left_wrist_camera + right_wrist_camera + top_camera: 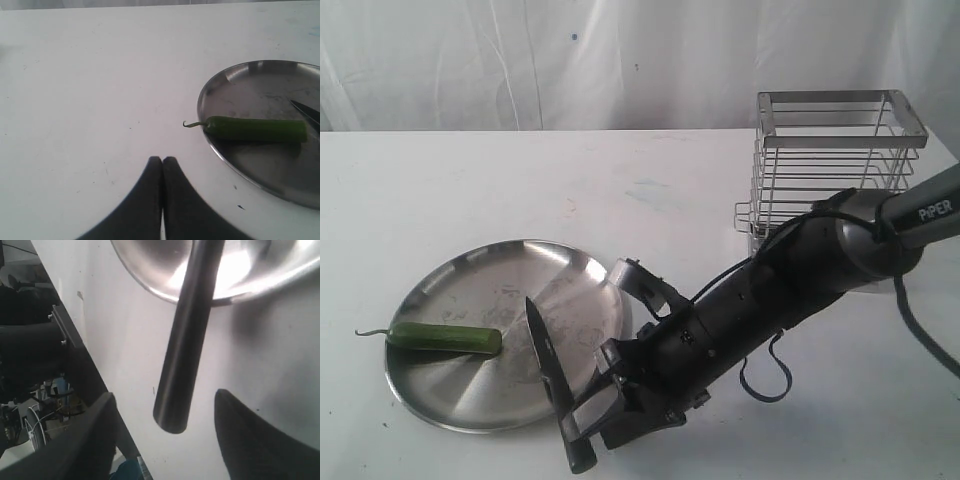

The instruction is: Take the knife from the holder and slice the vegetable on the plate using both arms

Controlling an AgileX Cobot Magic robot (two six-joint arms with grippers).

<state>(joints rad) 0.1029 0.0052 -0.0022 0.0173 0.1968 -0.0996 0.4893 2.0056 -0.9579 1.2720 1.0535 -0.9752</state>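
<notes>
Steel plate (470, 270) is sitting near the table's front edge, and the knife (548, 360) is lying across its right half, tip angled toward the cut end of the vegetable (445, 338) lying at the left rim. Our right gripper (588, 425) is open by the handle, and the wrist view is showing fingers wide of it. Left gripper (162, 161), jaws pressed together, is hovering well away from the stem with open table around. The holder (840, 160) is standing well behind.
</notes>
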